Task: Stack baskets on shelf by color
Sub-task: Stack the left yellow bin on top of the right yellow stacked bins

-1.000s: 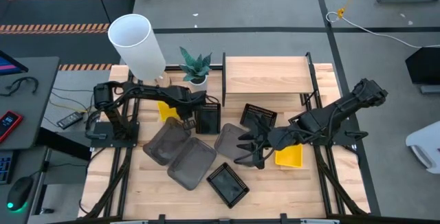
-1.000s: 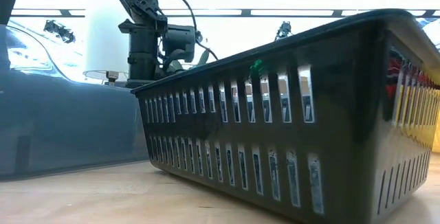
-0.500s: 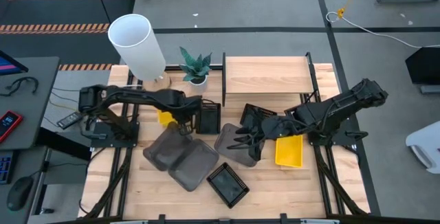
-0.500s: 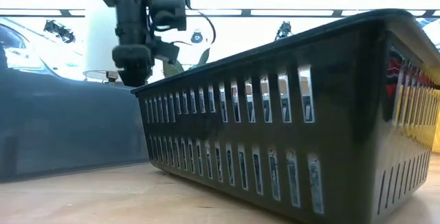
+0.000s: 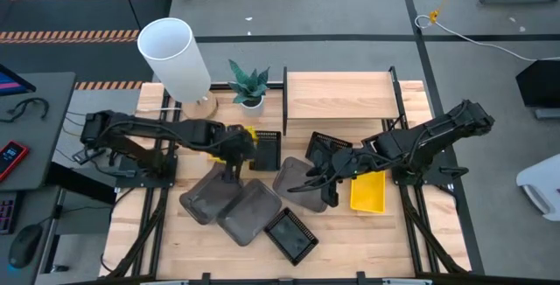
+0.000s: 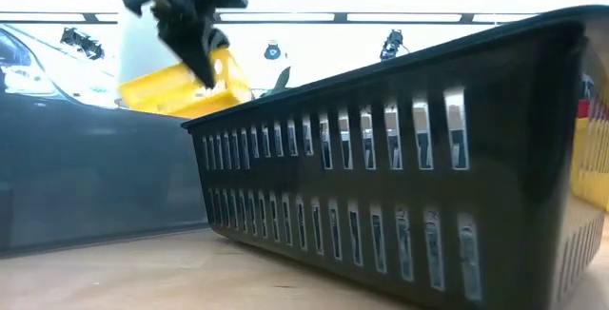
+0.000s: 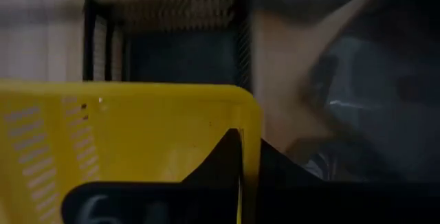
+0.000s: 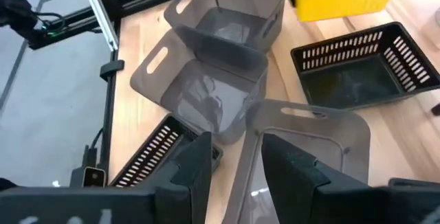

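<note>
a black basket [image 6: 400, 167] sits closest on the table [image 5: 367, 241]. behind it two grey baskets [image 5: 229, 205] lie side by side. the right gripper [image 5: 317, 180] has its fingers [image 8: 292, 165] part open at the rim of a third grey basket [image 8: 309, 155]. a yellow basket [image 5: 367, 191] lies next to it. the left gripper [image 5: 234, 145] has its fingers tight on another yellow basket [image 7: 124, 141] and holds it up, tilted, above the table. the shelf [image 5: 339, 97] is at the back.

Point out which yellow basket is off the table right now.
The yellow basket clamped in the left gripper, lifted and tilted beside the black mesh basket. The other yellow basket lies flat on the tabletop by the right arm.
</note>
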Controlling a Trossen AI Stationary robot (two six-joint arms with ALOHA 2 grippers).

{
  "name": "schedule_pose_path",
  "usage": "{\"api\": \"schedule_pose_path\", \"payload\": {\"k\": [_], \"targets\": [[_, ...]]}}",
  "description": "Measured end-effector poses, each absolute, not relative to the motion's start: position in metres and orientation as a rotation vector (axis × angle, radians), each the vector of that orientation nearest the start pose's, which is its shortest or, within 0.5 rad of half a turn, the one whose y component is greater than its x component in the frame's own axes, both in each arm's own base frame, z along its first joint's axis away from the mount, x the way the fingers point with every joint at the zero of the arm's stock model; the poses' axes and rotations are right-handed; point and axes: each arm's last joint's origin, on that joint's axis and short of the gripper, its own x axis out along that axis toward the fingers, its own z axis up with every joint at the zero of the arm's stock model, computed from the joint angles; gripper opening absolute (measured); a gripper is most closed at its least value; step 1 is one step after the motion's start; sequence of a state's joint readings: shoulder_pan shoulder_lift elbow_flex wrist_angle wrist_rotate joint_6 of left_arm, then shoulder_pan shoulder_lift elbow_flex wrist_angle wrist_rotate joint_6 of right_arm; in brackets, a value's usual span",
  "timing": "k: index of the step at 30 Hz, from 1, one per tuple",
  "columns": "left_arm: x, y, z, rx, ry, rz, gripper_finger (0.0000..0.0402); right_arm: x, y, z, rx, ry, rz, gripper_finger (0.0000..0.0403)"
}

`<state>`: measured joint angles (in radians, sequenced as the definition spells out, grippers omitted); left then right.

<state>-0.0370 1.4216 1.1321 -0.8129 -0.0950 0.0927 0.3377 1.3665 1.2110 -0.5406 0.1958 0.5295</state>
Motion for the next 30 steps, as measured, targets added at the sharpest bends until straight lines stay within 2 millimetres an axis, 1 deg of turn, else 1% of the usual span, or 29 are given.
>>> {"api": "schedule_pose_path", "payload": {"k": [3,6,8,10,12,15,18,23,30], "targets": [[0.281,-0.020,0.281,0.305,1.023,-0.108,0.0007,0.276,0.091,0.322,0.335,0.682,-0.061,0.0133],[0.284,-0.033,0.290,0.466,0.958,-0.255,0.0007,0.275,0.091,0.325,0.370,0.687,-0.063,0.0133],[0.285,-0.041,0.296,0.529,0.912,-0.328,0.0007,0.274,0.091,0.331,0.372,0.707,-0.052,0.0133],[0.285,-0.048,0.299,0.556,0.893,-0.364,0.0007,0.276,0.092,0.341,0.350,0.695,-0.031,0.0133],[0.284,-0.054,0.300,0.562,0.881,-0.389,0.0007,0.275,0.091,0.350,0.306,0.697,-0.017,0.0133],[0.285,-0.061,0.302,0.552,0.839,-0.451,0.0007,0.281,0.089,0.364,0.258,0.662,0.014,0.0133],[0.287,-0.067,0.304,0.515,0.776,-0.526,0.0007,0.290,0.084,0.373,0.249,0.654,0.064,0.0136],[0.291,-0.077,0.312,0.393,0.663,-0.629,0.0007,0.311,0.078,0.369,0.193,0.741,0.118,0.0143],[0.288,-0.089,0.314,0.360,0.622,-0.747,0.0007,0.338,0.079,0.370,0.152,0.784,0.260,0.0147]]}}
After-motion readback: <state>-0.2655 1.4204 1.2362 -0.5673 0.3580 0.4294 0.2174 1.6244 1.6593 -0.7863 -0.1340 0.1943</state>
